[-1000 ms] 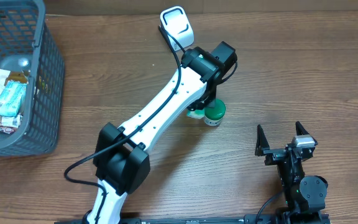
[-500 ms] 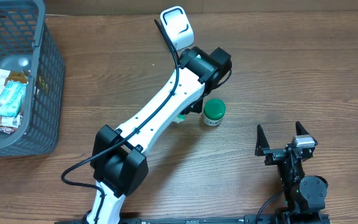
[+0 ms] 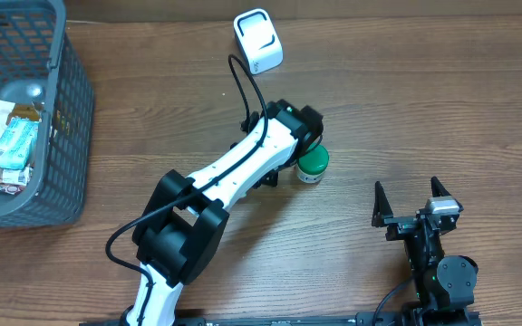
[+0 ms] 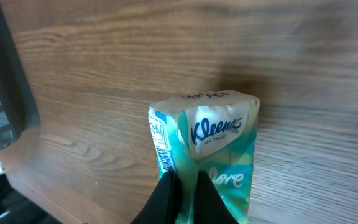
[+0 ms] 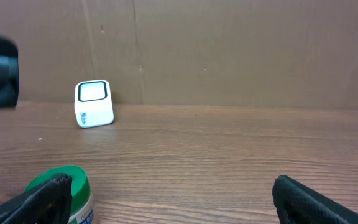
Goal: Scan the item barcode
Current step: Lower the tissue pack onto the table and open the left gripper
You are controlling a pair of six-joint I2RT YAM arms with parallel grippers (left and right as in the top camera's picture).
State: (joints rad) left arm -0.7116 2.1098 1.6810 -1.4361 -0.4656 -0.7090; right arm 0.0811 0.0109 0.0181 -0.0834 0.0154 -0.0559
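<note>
A teal Kleenex tissue pack (image 4: pixel 213 140) fills the left wrist view, hanging above the wood table. My left gripper (image 4: pixel 184 182) is shut on the pack's lower edge, with both black fingers pinching the wrapper. From overhead the left arm (image 3: pixel 288 134) covers the pack, so it is hidden there. The white barcode scanner (image 3: pixel 257 41) stands at the table's far side, beyond the arm, and shows in the right wrist view as a small white cube (image 5: pixel 94 102). My right gripper (image 3: pixel 415 201) rests open near the front right with nothing between its fingers (image 5: pixel 306 199).
A green-lidded jar (image 3: pixel 313 164) stands upright just right of the left wrist, also at the lower left of the right wrist view (image 5: pixel 61 186). A grey basket (image 3: pixel 71 109) with several packaged items sits at the far left.
The left wrist has drawn back from the scanner toward the front and turned. The tissue pack, visible beside the jar before, is now covered by the arm. The right arm has not moved.
</note>
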